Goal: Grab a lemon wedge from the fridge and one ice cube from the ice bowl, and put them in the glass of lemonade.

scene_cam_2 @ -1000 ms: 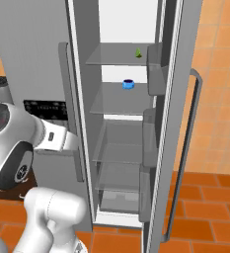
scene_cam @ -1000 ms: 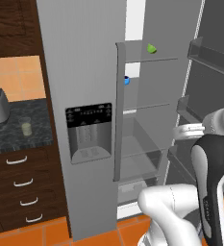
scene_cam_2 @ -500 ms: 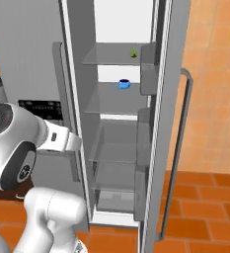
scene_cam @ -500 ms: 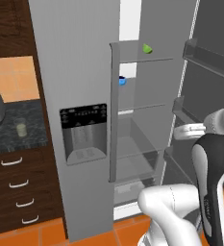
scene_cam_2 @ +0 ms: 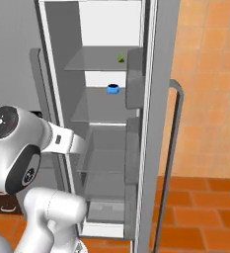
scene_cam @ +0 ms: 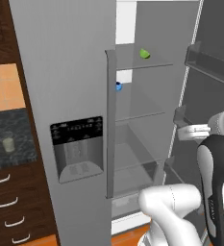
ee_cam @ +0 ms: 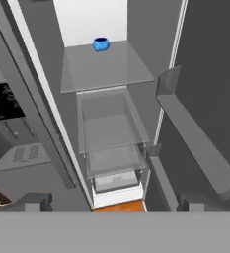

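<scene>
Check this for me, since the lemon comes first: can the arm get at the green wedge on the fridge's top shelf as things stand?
Probably yes. The fridge door stands open and nothing sits in front of the green wedge, though the arm is still low and must rise.

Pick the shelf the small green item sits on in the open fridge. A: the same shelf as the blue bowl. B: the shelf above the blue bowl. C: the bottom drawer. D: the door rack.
B: the green item rests on the top glass shelf of the fridge, one shelf above the blue bowl.
</scene>
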